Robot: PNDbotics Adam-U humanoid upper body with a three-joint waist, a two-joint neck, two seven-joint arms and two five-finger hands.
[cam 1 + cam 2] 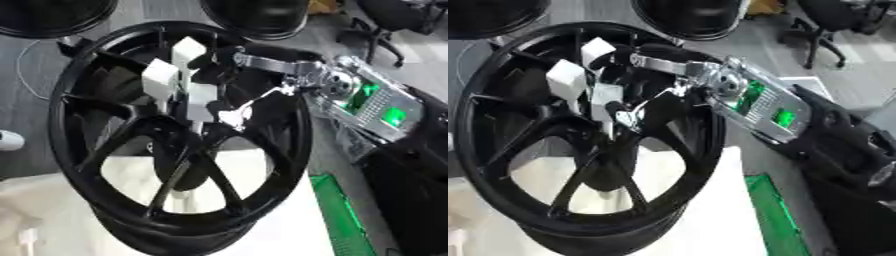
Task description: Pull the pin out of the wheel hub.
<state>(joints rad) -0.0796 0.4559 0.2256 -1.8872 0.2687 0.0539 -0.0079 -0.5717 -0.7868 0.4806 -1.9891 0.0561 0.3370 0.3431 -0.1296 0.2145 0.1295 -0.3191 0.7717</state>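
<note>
One hand in play | my right hand (262, 85) reached left into the wheel hub (188, 125) | fingers curled round a white pin (199, 102) | its long axis roughly upright

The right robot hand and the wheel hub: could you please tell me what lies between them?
Nothing: in the left eye view, the right robot hand already reaches among the white blocks at the wheel hub.

My right hand (229, 87) reaches in over the rim of the black wheel hub (79, 95), where white blocks (162, 75) crowd the middle — little room there. Between the spokes (179, 172) are wide gaps a hand could pass through. A green crate (341, 215) sits just right of the wheel, more wheels (258, 17) behind.
</note>
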